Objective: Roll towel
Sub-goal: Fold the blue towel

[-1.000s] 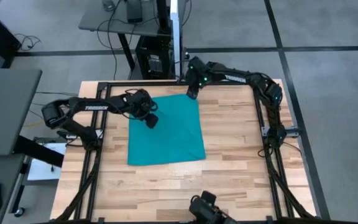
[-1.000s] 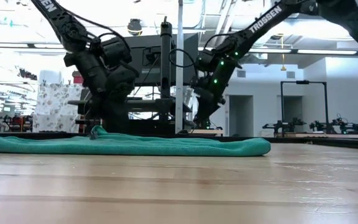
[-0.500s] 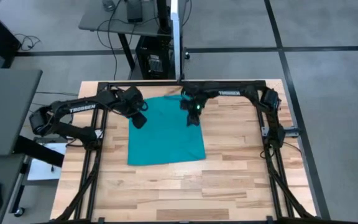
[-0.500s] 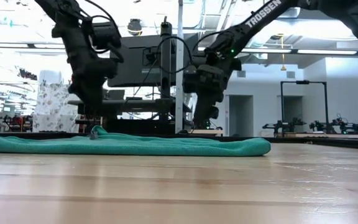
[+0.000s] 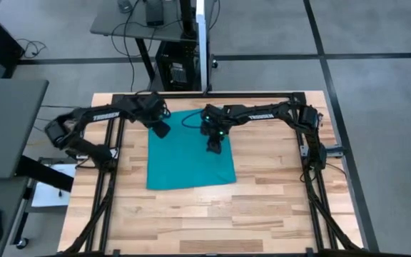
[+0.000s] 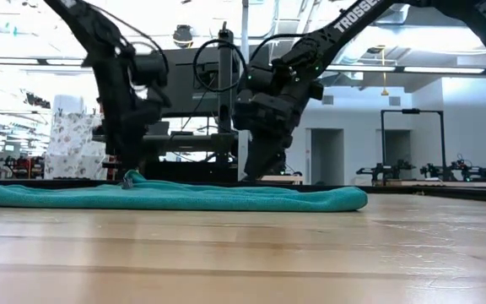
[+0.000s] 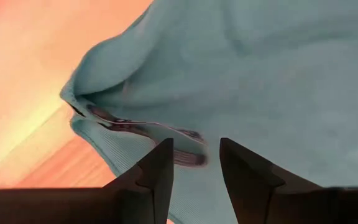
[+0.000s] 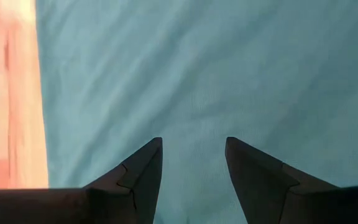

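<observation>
Teal towel (image 5: 190, 151) lay flat on the desk (image 5: 277, 185); my left pincer hung spread over its far left corner and my right pincer over its right half, I judged to start rolling.

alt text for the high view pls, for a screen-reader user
A teal towel lies spread flat on a wooden table, seen from straight above. The left end effector hovers at the towel's far left corner, and the right end effector is over its right half; both are open and empty.

Soft matt cloth towel (image 5: 190, 153), wood table (image 5: 277, 200)
</observation>
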You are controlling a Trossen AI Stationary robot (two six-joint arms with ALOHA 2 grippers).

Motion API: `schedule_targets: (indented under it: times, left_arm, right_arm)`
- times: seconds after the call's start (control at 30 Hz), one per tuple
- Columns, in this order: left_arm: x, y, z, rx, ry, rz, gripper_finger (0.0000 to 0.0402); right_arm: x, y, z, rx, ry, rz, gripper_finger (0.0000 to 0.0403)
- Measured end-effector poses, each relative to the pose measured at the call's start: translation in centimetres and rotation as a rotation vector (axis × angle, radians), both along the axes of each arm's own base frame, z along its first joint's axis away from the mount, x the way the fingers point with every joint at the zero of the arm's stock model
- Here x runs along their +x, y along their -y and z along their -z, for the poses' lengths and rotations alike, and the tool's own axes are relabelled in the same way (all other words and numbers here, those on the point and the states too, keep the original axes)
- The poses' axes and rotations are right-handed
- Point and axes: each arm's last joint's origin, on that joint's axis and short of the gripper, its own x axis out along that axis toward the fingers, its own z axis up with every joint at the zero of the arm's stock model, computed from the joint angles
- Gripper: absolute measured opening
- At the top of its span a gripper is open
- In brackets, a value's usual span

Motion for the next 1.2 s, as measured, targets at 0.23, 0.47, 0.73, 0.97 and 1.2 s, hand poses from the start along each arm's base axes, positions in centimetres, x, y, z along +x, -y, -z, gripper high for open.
schedule_targets:
  times: [0.23,0.47,0.73,0.97,1.2]
  left_arm:
    - [0.4,-1.3,0.5,-0.008,0.087,0.012,0.0111]
    - [-0.3,-2.0,0.5,0.024,0.065,0.043,0.0111]
    - [-1.2,-2.7,0.6,0.023,0.045,0.052,0.0111]
    - [-2.4,-3.2,0.7,0.021,-0.022,0.047,0.0111]
    - [-4.6,-5.0,0.6,0.142,-0.172,-0.105,0.0111]
  right_arm:
    - [0.2,-0.6,0.0,0.021,-0.010,0.019,0.0168]
    - [0.4,-1.1,0.0,0.021,-0.007,0.008,0.0168]
    - [0.4,-1.0,0.0,0.026,-0.010,0.017,0.0168]
    - [0.4,-1.1,0.0,0.026,-0.011,0.017,0.0168]
    - [0.4,-1.1,0.0,0.026,-0.012,0.017,0.0168]
